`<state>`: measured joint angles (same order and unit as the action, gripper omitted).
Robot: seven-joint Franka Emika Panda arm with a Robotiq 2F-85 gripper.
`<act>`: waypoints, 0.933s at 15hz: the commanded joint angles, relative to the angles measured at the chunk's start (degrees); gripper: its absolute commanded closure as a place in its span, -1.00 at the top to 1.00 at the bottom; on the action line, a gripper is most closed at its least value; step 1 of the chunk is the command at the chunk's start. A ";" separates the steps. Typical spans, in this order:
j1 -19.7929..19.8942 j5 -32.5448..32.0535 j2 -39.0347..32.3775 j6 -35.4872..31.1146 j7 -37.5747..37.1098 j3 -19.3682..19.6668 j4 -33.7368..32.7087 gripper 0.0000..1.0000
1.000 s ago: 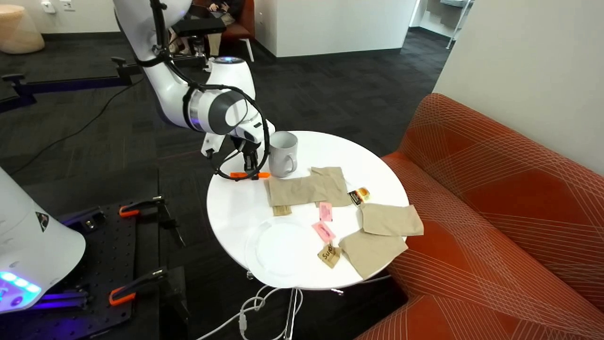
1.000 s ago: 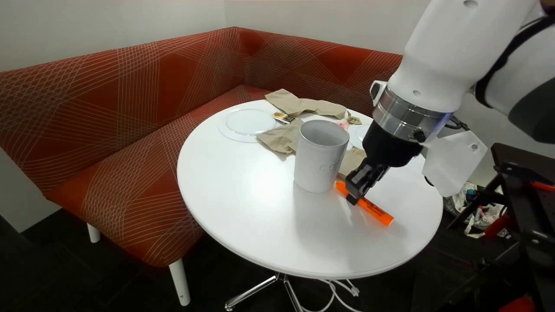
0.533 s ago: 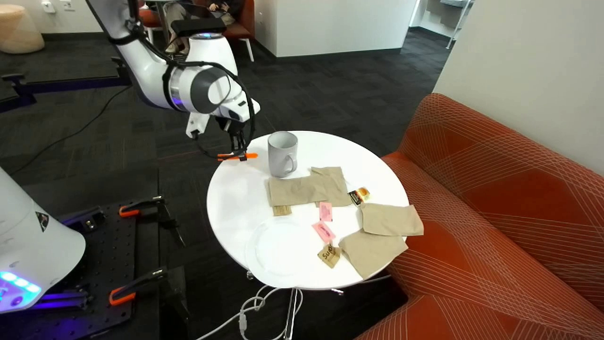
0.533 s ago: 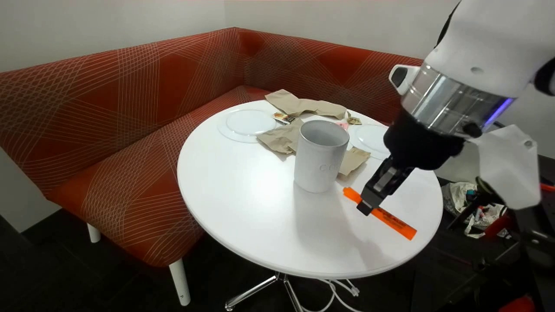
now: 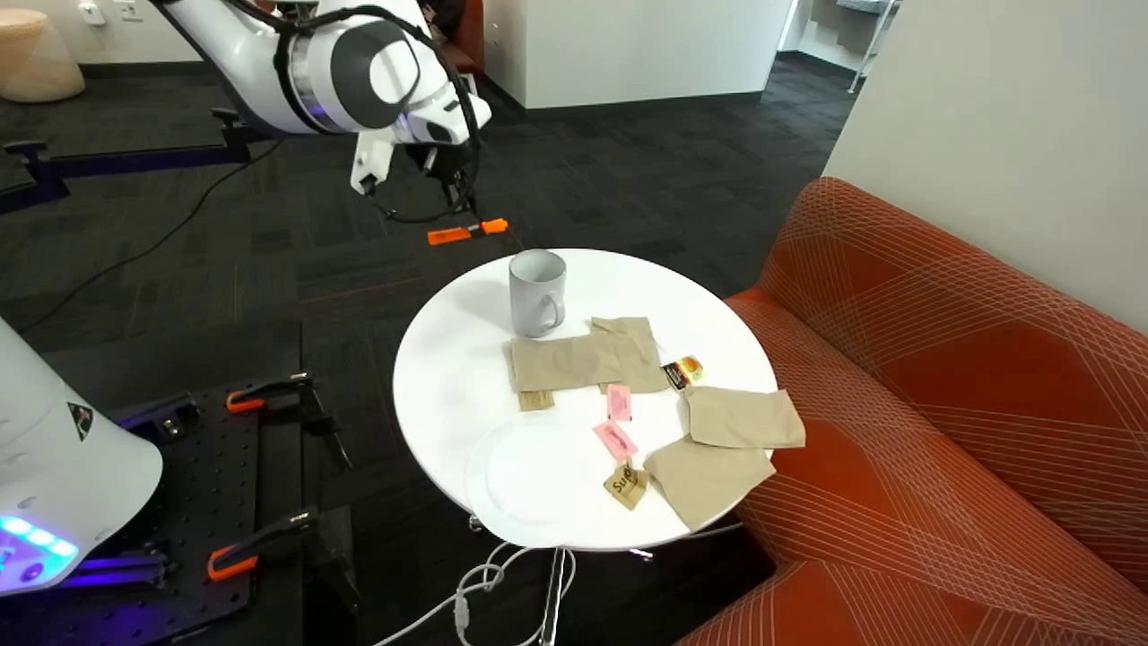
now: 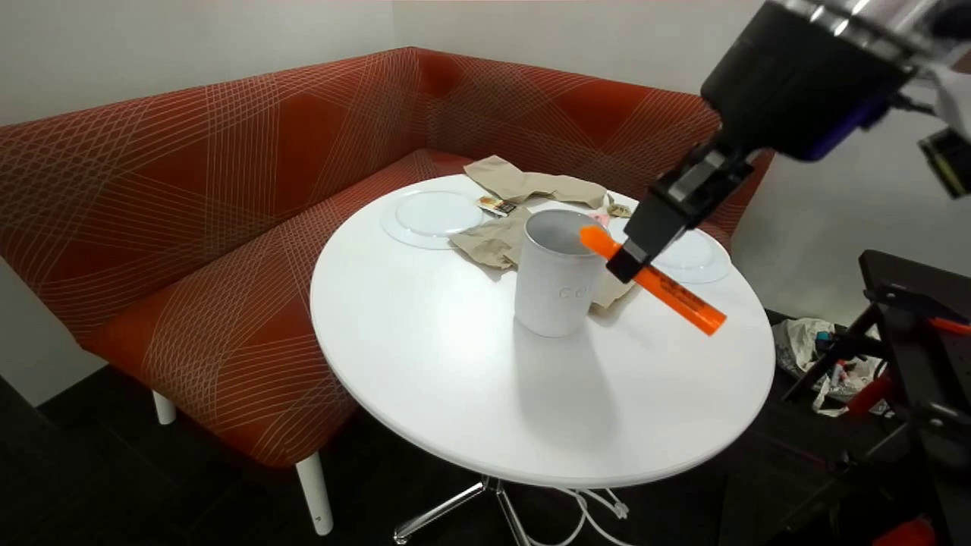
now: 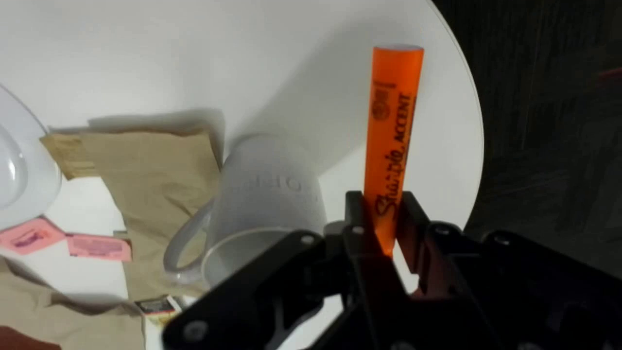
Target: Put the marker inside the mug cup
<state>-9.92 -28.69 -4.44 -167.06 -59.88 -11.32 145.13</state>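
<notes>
Marker (image 7: 390, 146): risen since the earlier frame; it now hangs clear of the table (image 6: 440, 364), nearer level than upright, beside the mug cup (image 6: 554, 296) rather than over it.
Gripper (image 7: 382, 209): drawn together on the marker, pinching it closer to the narrow end (image 6: 594, 238) than to the broad end (image 6: 705, 318).
Mug cup: standing upright, its mouth (image 6: 557, 227) up, so no need to touch it.
Broad end: best tipped straight down before crossing (it is the longer free part, so I would send it in first).
Mouth: approach from above, high enough that nothing hanging strikes the side; a knock could shift or topple the mug cup.
Grip: hold until that end is well inside, then let go low.
</notes>
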 commanded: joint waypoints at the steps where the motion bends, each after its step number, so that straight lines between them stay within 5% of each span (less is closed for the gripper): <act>1: -0.22 -5.18 5.52 3.48 -2.60 1.01 -1.68 -0.90; 6: 1.37 -25.37 8.24 8.18 -17.66 0.75 -7.26 -0.90; 11: 0.73 -49.76 6.55 19.25 -41.74 -0.94 -11.70 -0.90; 14: -0.46 -58.75 4.83 26.90 -52.82 -2.68 -11.09 -0.90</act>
<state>-9.28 -80.53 2.54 -146.85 -103.56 -12.29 134.80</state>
